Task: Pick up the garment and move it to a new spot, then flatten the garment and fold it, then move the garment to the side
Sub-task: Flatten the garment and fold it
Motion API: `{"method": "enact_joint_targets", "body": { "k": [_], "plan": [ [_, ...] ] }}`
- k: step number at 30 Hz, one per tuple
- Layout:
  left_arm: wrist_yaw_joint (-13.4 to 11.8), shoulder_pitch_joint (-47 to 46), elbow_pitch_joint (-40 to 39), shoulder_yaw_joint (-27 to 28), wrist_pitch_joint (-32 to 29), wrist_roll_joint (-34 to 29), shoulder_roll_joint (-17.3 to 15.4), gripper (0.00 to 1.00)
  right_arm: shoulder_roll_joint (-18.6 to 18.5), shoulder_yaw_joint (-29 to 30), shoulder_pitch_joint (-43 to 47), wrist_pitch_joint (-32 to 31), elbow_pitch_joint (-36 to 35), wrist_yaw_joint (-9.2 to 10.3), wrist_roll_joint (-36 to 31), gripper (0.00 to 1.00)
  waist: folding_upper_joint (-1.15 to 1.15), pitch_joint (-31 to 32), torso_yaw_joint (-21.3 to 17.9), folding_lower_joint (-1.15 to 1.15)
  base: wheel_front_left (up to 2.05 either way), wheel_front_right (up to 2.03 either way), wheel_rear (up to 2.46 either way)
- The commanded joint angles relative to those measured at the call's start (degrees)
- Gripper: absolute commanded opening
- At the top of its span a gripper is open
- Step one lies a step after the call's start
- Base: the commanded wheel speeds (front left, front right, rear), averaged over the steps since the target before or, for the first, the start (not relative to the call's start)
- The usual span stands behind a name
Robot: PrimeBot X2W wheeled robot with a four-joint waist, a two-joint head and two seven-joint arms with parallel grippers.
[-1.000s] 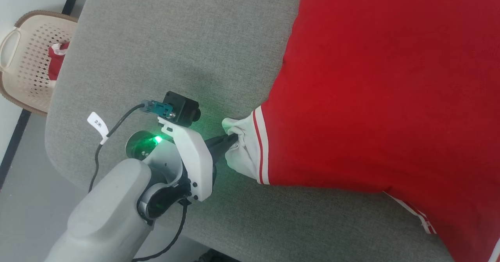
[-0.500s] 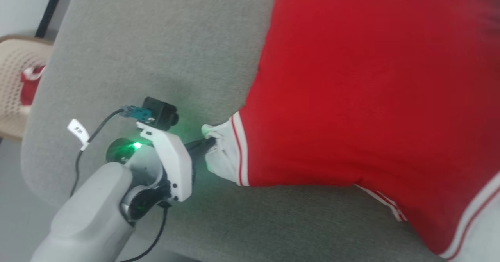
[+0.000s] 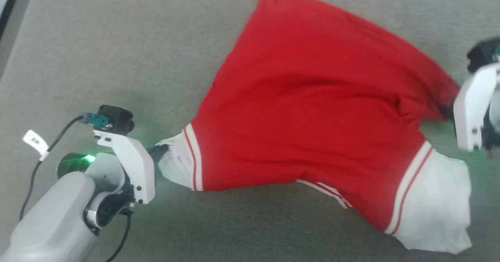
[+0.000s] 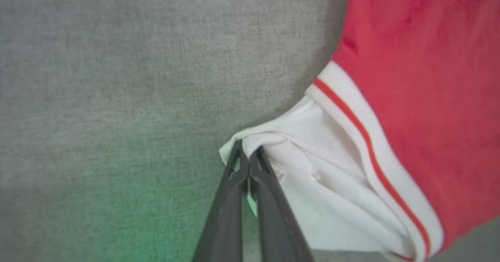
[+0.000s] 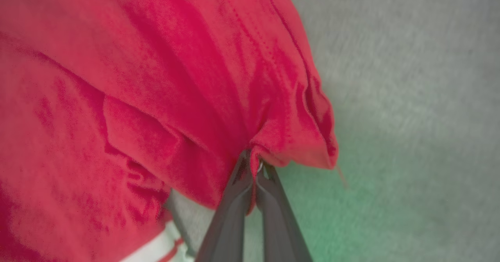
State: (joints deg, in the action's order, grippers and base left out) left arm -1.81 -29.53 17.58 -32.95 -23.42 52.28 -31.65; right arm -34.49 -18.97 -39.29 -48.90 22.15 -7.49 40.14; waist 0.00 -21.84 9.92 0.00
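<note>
A grey cloth-covered worktop (image 3: pixel 117 59) spreads across the head view, its weave plain and unmarked. On it lies the red T-shirt (image 3: pixel 304 129), stretched slantwise from lower left to the right edge. Its body is loosely creased, and one corner reaches up to the top of the head view. No print, logo or wording shows on the red cloth.

The larger white sleeve (image 3: pixel 433 211) lies flat at the lower right, joined to the body by red-and-white striped trim. The smaller white sleeve (image 3: pixel 174 168) is bunched at the left, with the same stripes along its seam.

The pale left arm (image 3: pixel 58 219) comes in from the lower left corner. The left gripper (image 4: pixel 247 156) has its jaws pressed together, pinching the gathered edge of that bunched sleeve. The right gripper (image 5: pixel 254 164) has its jaws closed on a fold of the red body cloth near a hemmed corner. In the head view its white housing (image 3: pixel 472 109) sits at the right edge, against the shirt.

A black camera block (image 3: pixel 115 119) sits on the left wrist, with a black cable (image 3: pixel 58 135) running from it. A small white tag (image 3: pixel 35 141) on the cable reads "2" and then a mark too small to make out. A green light (image 3: pixel 89 158) glows on the wrist and tints the worktop beside it.
</note>
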Motion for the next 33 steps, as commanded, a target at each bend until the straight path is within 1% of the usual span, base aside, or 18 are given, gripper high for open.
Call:
{"method": "enact_joint_targets", "body": {
  "k": [1, 5, 8, 10, 14, 18, 19, 20, 23, 26, 33],
  "plan": [
    [-0.7, 0.7, 0.2, -0.1, -0.3, -0.4, 0.3, 0.00, -0.3, 0.1, 4.2, -1.0, -0.8, -0.01, 0.5, 0.00, 0.00, 1.4, -1.9, 0.00, 0.00, 0.00, 0.00],
    [-1.7, 1.6, -1.6, 0.6, -0.8, 0.0, -1.2, 0.00, 0.3, 4.7, 13.7, -1.8, -9.3, -0.01, 0.9, 0.00, 0.00, 1.9, -3.9, 0.00, 0.00, 0.00, 0.00],
    [-2.4, 2.3, -2.8, 1.0, -1.2, 0.3, -2.2, 0.00, 1.7, 8.5, 21.2, -3.1, -14.0, 0.00, -1.0, 0.00, 0.00, 2.1, -4.9, 0.00, 0.00, 0.00, 0.00],
    [-2.9, 2.6, -3.6, 1.1, -1.5, 0.4, -2.6, 0.00, 3.4, 11.1, 25.5, -3.5, -16.5, 0.00, -2.8, 0.00, 0.00, 2.1, -5.3, 0.00, 0.00, 0.00, 0.00],
    [-3.5, 2.9, -4.7, 1.1, -2.0, 0.6, -3.0, 0.00, 7.6, 14.6, 32.4, -4.3, -19.6, 0.00, -5.9, 0.00, 0.00, 2.1, -5.8, 0.00, 0.00, 0.00, 0.00],
    [-3.9, 3.1, -5.4, 0.9, -2.3, 0.4, -3.1, 0.00, 11.0, 17.3, 34.9, -2.8, -19.8, 0.01, -8.8, 0.00, 0.00, 2.0, -6.1, 0.00, 0.00, 0.00, 0.00],
    [-4.0, 3.2, -5.5, 0.8, -2.3, 0.5, -3.0, 0.00, 11.6, 17.6, 35.0, -2.5, -19.6, 0.02, -9.5, 0.32, 0.00, 2.0, -6.2, 0.00, 0.00, 0.00, 0.00],
    [-3.9, 3.3, -5.6, 0.9, -2.3, 0.6, -3.0, 0.00, 12.1, 17.9, 35.1, -2.4, -19.5, 0.03, -10.1, 1.00, 0.00, 2.0, -6.2, 0.00, 0.00, 0.00, 0.00],
    [-4.3, 3.7, -5.8, 0.9, -2.4, 0.8, -3.2, 0.00, 13.0, 19.3, 34.9, -2.3, -20.3, 0.06, -11.2, 1.00, 0.00, 2.2, -6.4, 0.00, 0.00, 0.00, 0.00],
    [-4.8, 4.0, -6.0, 0.9, -2.4, 0.6, -3.4, 0.00, 13.5, 21.0, 34.0, -2.3, -22.9, 0.10, -11.6, 1.00, 0.00, 2.4, -6.5, 0.00, 0.00, 0.00, 0.00],
    [-5.5, 4.7, -7.3, 1.2, -2.8, 1.4, -3.5, 0.00, 13.9, 23.3, 30.2, -3.7, -33.7, -0.02, -12.8, 1.00, 0.00, 2.8, -6.5, 0.00, 0.00, 0.00, 0.00]
  ]
}}
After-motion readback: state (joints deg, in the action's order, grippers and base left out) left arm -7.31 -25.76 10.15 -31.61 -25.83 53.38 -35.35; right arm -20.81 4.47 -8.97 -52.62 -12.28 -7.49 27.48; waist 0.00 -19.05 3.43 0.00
